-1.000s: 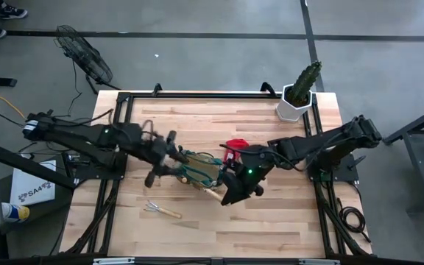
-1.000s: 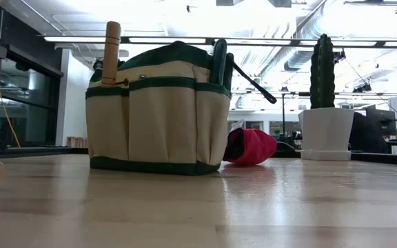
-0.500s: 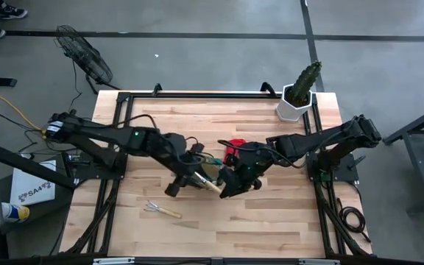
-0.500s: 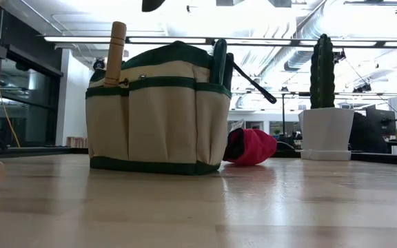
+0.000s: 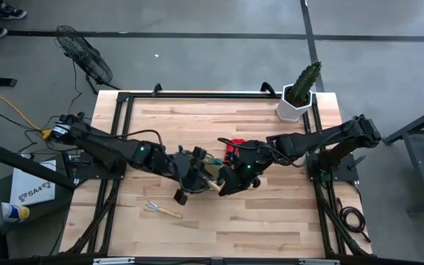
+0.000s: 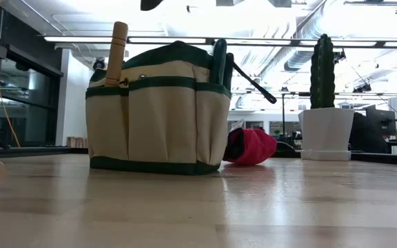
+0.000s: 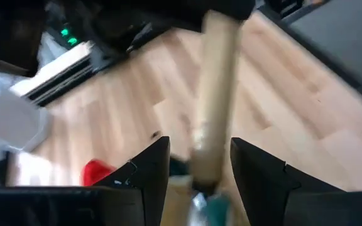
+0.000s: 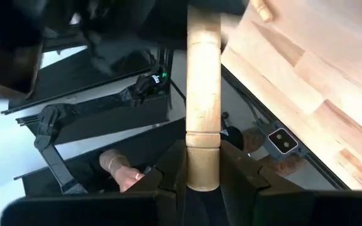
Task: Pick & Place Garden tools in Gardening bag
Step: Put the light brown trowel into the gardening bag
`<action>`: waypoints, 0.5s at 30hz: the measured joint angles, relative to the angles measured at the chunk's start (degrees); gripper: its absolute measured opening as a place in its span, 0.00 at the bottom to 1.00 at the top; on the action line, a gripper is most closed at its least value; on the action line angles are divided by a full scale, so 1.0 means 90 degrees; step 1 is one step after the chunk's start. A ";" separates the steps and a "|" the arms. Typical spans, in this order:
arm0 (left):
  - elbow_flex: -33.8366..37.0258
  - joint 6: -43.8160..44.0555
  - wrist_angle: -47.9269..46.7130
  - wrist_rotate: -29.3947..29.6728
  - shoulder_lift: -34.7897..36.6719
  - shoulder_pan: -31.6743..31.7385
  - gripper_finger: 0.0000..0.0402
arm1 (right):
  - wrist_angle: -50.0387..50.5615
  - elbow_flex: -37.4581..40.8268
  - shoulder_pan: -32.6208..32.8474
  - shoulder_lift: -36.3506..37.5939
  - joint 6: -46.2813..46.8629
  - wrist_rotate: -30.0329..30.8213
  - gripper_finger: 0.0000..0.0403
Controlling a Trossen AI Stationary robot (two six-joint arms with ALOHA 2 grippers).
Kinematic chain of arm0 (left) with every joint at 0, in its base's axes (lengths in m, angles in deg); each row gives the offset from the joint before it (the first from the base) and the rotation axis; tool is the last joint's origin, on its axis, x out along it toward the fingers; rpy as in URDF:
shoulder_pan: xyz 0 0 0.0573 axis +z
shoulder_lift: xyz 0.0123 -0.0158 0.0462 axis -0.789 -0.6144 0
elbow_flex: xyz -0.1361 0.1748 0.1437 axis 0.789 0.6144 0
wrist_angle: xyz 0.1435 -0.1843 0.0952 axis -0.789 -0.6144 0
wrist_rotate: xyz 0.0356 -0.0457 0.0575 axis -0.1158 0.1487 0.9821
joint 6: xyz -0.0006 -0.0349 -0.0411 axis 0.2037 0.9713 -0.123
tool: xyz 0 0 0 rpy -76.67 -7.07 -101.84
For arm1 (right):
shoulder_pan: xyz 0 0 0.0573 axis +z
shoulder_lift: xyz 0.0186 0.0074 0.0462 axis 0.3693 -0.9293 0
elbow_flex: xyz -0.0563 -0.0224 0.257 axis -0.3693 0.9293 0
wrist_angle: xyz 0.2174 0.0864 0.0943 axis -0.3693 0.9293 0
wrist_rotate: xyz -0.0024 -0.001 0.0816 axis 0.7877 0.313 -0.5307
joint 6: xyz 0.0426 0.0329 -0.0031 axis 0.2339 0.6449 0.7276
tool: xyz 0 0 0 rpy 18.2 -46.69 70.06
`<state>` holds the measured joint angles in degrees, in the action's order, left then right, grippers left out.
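The tan gardening bag [image 6: 157,114] with green trim stands on the table. A wooden handle [image 6: 116,52] and dark shears handles [image 6: 219,58] stick up out of it. Above it my right gripper [image 8: 203,154] is shut on a wooden-handled tool [image 5: 210,184]. My left gripper [image 7: 200,144] is open, one finger on each side of that handle's other end [image 7: 213,125]. Whether it touches the handle I cannot tell. A red glove [image 6: 250,146] lies beside the bag. A hand rake [image 5: 160,211] lies flat nearer the front edge. My right gripper pinches the wooden handle's end [image 8: 203,141] between its two fingers, and the handle runs straight on from the fingers toward my left gripper. The gripper comes from the table's right side, slanting down. The tool is lifted clear of the table.
A green cactus in a white pot [image 5: 299,96] stands at the far right corner. Bare wood lies along the near edge and the far side. A fan [image 5: 83,55] stands off the table at the far left.
My left gripper has swung toward the table's right and near side, rolling as it went, and now stands at the wooden handle held by my right gripper. The handle sticking out of the bag has tipped slightly.
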<state>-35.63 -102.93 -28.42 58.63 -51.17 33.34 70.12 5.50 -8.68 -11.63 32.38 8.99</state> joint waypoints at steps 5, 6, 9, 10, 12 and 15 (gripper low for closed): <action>-0.0014 -0.0122 0.0035 0.0035 -0.0132 -0.0004 0.40 | -0.0076 0.0000 0.0000 0.0000 -0.0013 -0.0025 0.14; -0.0014 -0.0101 0.0078 0.0034 -0.0173 -0.0006 0.40 | -0.0066 0.0000 0.0001 0.0000 -0.0024 -0.0024 0.14; -0.0012 -0.0106 0.0105 0.0012 -0.0196 -0.0006 0.40 | -0.0044 0.0000 0.0003 0.0000 -0.0032 -0.0021 0.14; -0.0012 -0.0110 0.0143 -0.0006 -0.0192 -0.0012 0.40 | -0.0037 0.0000 0.0000 0.0000 -0.0046 -0.0015 0.14; -0.0012 -0.0112 0.0229 -0.0053 -0.0187 -0.0013 0.40 | -0.0021 0.0000 0.0001 0.0000 -0.0051 -0.0013 0.14; -0.0012 -0.0115 0.0280 -0.0082 -0.0187 -0.0015 0.40 | 0.0003 0.0000 0.0000 0.0000 -0.0076 0.0003 0.14</action>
<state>-35.73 -103.96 -25.90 57.89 -52.85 33.20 70.15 5.50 -8.68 -11.63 31.70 9.02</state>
